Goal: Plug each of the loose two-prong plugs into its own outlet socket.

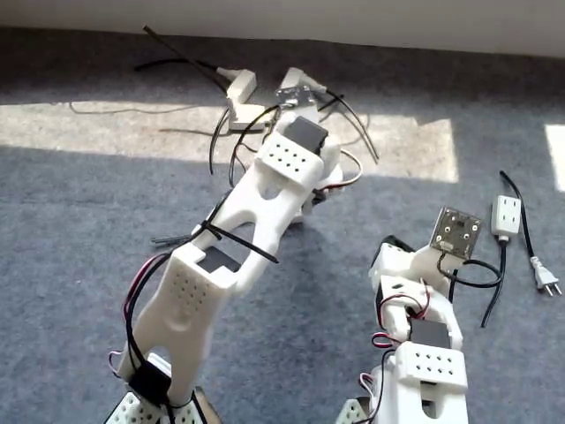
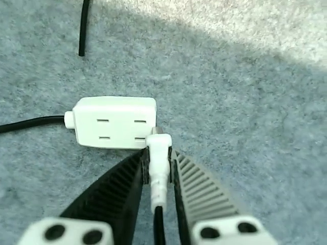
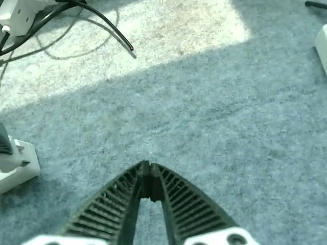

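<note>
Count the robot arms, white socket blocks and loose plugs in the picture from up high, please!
Robot arms: 2
White socket blocks: at least 3
Loose plugs: 1
Total: at least 6

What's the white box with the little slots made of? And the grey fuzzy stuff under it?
The white socket box looks like smooth, slightly glossy hard plastic, with rounded moulded edges and an even sheen. The grey surface looks like short-pile carpet, fuzzy and matte. It is probably synthetic fibre, though that's a guess.

White perforated arms point(image 1: 265, 190) end in dark ribbed fingers point(image 2: 115, 191).
</note>
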You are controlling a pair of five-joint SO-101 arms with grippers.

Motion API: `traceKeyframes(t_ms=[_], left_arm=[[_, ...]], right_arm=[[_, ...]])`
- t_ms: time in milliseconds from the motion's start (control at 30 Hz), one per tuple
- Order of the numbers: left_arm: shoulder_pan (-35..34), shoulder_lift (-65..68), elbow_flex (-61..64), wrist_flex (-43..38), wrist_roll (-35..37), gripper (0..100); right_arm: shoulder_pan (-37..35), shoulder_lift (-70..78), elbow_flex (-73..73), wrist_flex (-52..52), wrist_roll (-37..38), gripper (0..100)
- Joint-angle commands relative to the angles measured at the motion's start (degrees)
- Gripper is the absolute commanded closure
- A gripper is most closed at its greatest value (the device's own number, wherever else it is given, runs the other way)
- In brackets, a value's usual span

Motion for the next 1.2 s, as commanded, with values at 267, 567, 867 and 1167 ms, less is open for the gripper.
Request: traceKeyframes(t_ms=[267,567,867,1167], left_arm=[[-3.7,-2.1,-0.8,2.6,0.1,99],[-3.2,-6.8,-2.4,6.3,0.0,99],[-5.9,-2.8,-2.9,6.0,-0.1,99],[-6.9,-2.3,-2.6,4.7,-0.1,99]], right_arm=[[-1.5,-0.6,-0.1,-1.3,-0.6,99.1],[-1.5,-0.6,-0.1,-1.3,-0.6,99.1],[-1.5,-0.6,-0.1,-1.3,-0.6,99.1],[-1.5,-0.6,-0.1,-1.3,-0.6,99.1]])
